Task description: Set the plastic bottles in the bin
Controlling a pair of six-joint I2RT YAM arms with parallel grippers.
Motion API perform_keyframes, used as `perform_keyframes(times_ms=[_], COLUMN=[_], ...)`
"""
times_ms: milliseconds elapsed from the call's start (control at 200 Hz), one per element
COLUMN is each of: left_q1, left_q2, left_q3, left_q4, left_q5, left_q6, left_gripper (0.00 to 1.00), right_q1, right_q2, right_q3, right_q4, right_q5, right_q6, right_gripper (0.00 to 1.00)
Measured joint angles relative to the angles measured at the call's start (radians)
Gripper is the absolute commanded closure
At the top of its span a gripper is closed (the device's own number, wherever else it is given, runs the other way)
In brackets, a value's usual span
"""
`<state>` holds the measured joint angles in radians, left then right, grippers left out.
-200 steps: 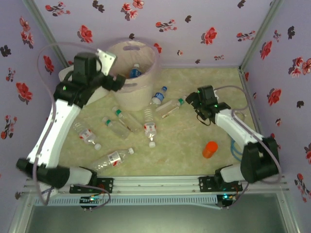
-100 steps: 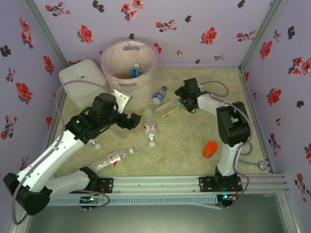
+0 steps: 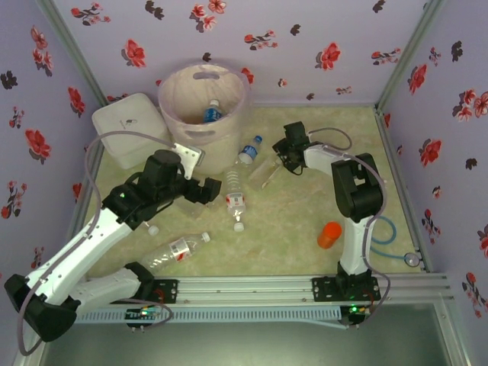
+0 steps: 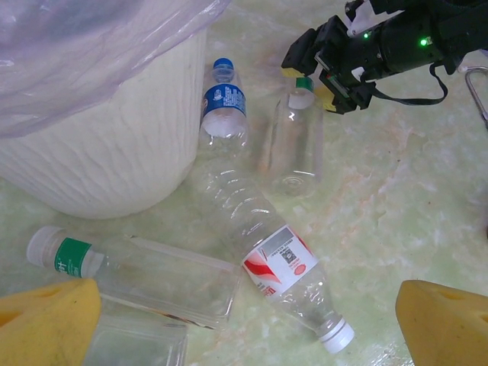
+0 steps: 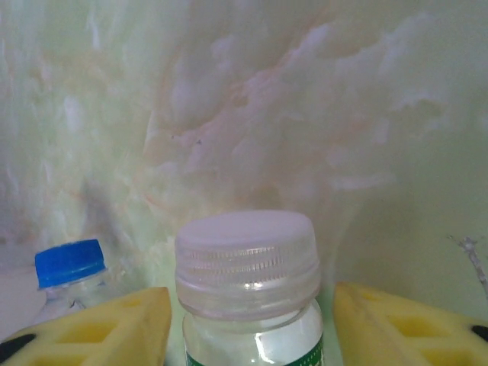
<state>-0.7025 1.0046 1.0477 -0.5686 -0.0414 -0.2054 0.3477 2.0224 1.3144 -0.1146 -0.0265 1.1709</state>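
Bottle (image 5: 248, 267), white-capped, right of the bin (image 3: 229, 114) sits between right fingers (image 5: 99, 328), grip impossible to tell; left fingers (image 4: 53, 320) spread wide over other bottles (image 4: 274, 259).

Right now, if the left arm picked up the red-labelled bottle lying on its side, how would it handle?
The red-labelled bottle looks clear and empty, so probably light. Its thin ribbed wall may dent under the jaws. Round and lying on the smooth table, it would likely roll if nudged.

Overhead overview, two close wrist views
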Motion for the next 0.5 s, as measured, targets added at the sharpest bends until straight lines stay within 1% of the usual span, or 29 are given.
perform_keyframes(times_ms=[60, 130, 225, 345, 500], left_q1=[0.000, 0.000, -0.001, -0.002, -0.018], left_q2=[0.006, 0.012, 0.018, 0.041, 0.087], left_q3=[0.000, 0.000, 0.000, 0.007, 0.027], left_q4=[0.003, 0.010, 0.016, 0.024, 0.067], left_q5=[0.000, 0.000, 0.001, 0.022, 0.070], left_q6=[0.000, 0.000, 0.000, -0.007, -0.045], left_gripper=[0.00, 0.00, 0.00, 0.00, 0.00], right_q1=[0.000, -0.004, -0.019, -0.066, -0.135], right_q2=[-0.001, -0.015, -0.072, -0.213, -0.420], right_q3=[-0.005, -0.025, -0.077, -0.154, -0.238], right_q4=[0.003, 0.010, 0.006, -0.006, -0.007], right_q5=[0.000, 0.000, 0.000, -0.002, -0.066], right_q6=[0.000, -0.010, -0.023, -0.067, -0.126], right_gripper=[0.55, 0.59, 0.70, 0.81, 0.89])
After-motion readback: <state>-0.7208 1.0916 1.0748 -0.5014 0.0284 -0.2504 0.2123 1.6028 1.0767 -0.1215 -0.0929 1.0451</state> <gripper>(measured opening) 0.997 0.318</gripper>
